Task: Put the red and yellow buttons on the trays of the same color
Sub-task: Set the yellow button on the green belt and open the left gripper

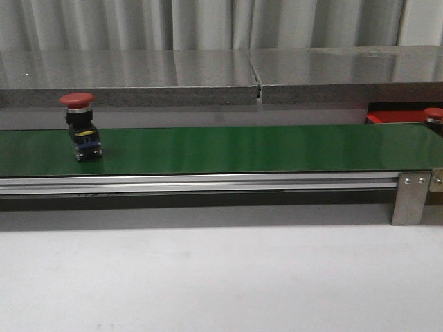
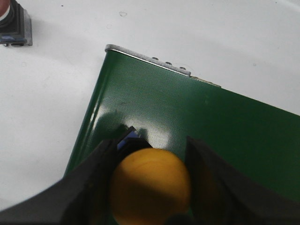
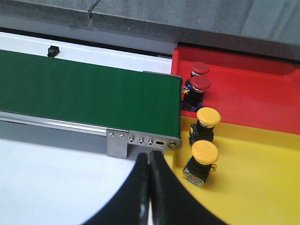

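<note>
A red button rides the green belt while the left gripper pinches a yellow one.

From the front, the red button (image 1: 81, 128) stands upright on the belt (image 1: 242, 149) at about nine o'clock; another red cap (image 1: 434, 114) peeks in at three o'clock by the red tray (image 1: 391, 117). The left gripper (image 2: 152, 187) is clamped on a yellow button (image 2: 151, 185) above the belt's end. The right gripper (image 3: 149, 187) has its fingers pressed together, holding nothing, near the red tray's two red buttons (image 3: 200, 84) and the yellow tray (image 3: 262, 187) with two yellow buttons (image 3: 205, 152).
</note>
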